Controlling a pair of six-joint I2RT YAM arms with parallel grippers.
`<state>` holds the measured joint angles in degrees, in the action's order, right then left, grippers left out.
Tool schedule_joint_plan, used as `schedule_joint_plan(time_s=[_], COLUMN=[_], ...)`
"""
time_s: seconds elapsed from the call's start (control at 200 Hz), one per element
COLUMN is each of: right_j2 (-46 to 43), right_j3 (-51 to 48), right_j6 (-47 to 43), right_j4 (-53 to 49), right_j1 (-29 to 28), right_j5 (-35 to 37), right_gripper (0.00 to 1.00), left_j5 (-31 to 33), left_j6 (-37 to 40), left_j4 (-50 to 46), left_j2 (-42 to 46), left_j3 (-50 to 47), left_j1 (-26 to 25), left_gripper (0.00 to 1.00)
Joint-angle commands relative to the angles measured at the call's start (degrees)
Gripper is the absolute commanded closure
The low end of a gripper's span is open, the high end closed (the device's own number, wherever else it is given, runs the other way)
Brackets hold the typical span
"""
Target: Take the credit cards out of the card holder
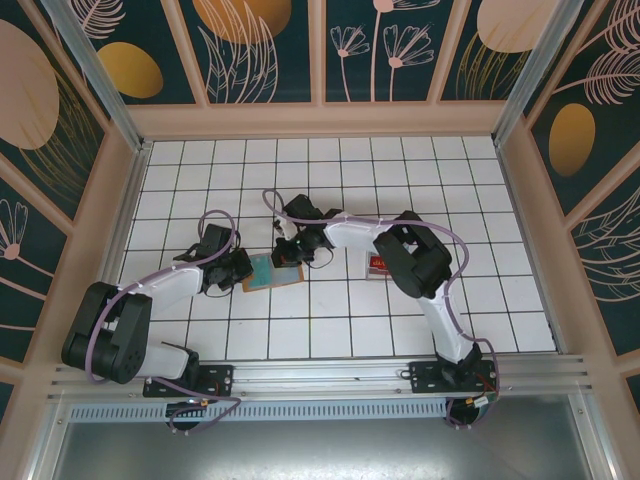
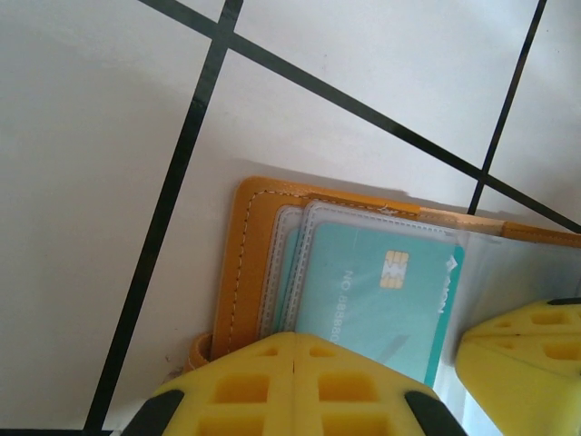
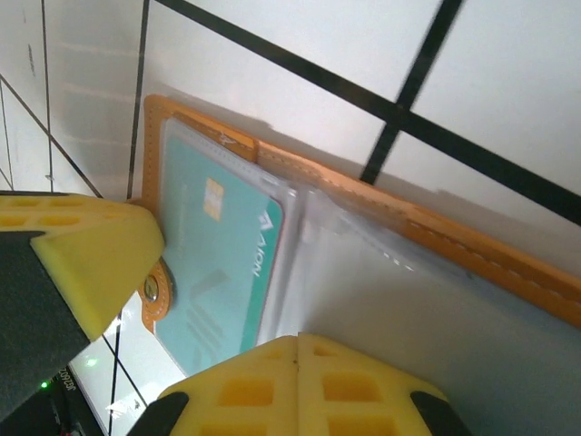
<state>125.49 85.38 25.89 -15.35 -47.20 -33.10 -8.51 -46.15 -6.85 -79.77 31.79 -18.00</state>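
The small tan-orange leather-like bifold card holder (image 1: 268, 274) lies open and flat near the middle of the white tiled table (image 1: 330, 330), with its clear plastic pockets (image 3: 408, 300) facing up. A thin teal-grey plastic credit card (image 2: 372, 300) with a gold chip (image 2: 394, 270) sits inside one pocket. In the right wrist view the pockets at 3 o'clock of it look empty. A small reddish flat thing (image 1: 376, 265) lies at 3 o'clock of the holder, apart from it and partly under the right arm. I cannot tell what it is.

The left gripper (image 1: 236, 268) is at the 9 o'clock side of the holder. Its yellow fingers (image 2: 245, 381) are nearly shut, most likely on something thin, and it seems to bear on the holder's edge. The right gripper (image 1: 290, 250) is at the 12 o'clock edge and is closed tight. Whether a thin pocket leaf is caught between its tips, I cannot tell.

I judge the step in hand to be drawing the teal card out of its pocket. To do it well, the left gripper should keep the holder pinned flat so that it does not slide. The right one should open a little and take only the card's free edge, not the clear film. It should then pull slowly and low, along the pocket. If film and card are pinched together, the whole holder will probably lift.
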Motion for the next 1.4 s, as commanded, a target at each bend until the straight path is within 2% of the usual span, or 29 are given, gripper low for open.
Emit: schedule_joint_plan(time_s=[0.0,0.125,0.21,0.31,0.425,0.541,0.711,0.861,1.006,1.161,1.391], right_j2=[-2.4,-2.3,-1.9,-2.0,-2.3,-2.9,-2.8,-3.1,-2.9,-1.7,-0.5], right_j3=[-1.7,-1.0,-0.2,0.5,0.7,0.4,0.0,0.0,0.9,2.6,3.0], right_j6=[-0.1,0.7,1.3,1.3,0.9,0.8,0.7,0.4,0.5,0.2,0.7], right_j4=[-0.4,0.6,1.0,0.7,0.2,0.3,0.5,0.3,0.2,-0.6,-1.9], right_j1=[0.8,0.7,0.3,-0.2,-0.3,-0.4,-0.5,-0.7,-1.0,-1.3,-1.2], right_j5=[-0.1,-1.0,-1.7,-1.4,-0.6,-0.1,0.0,0.3,0.5,-0.2,0.4], right_gripper=[1.00,1.00,0.87,0.82,0.82,0.82,0.82,0.81,0.76,0.76,0.78], left_j5=[0.1,-0.4,-0.7,-0.3,0.4,1.9,5.2,5.7,4.0,1.3,-0.7], left_j6=[-0.2,0.0,0.1,0.2,1.0,1.8,3.3,4.4,4.1,2.8,0.4], left_j4=[-3.6,-3.4,-3.3,-3.8,-5.6,-7.8,-9.8,-10.1,-8.3,-5.7,-3.4], left_j2=[-0.7,-0.7,-0.5,0.2,1.1,2.1,1.8,0.0,-1.0,-1.8,-1.2], left_j3=[-0.9,-1.0,-0.9,-0.6,1.1,2.9,4.2,4.7,3.6,1.7,-0.9], left_j1=[0.0,-0.1,-0.1,0.0,0.0,-0.1,0.0,0.4,0.5,0.5,0.5], left_gripper=[1.00,1.00,1.00,1.00,0.99,0.88,0.82,0.83,0.90,0.96,0.97])
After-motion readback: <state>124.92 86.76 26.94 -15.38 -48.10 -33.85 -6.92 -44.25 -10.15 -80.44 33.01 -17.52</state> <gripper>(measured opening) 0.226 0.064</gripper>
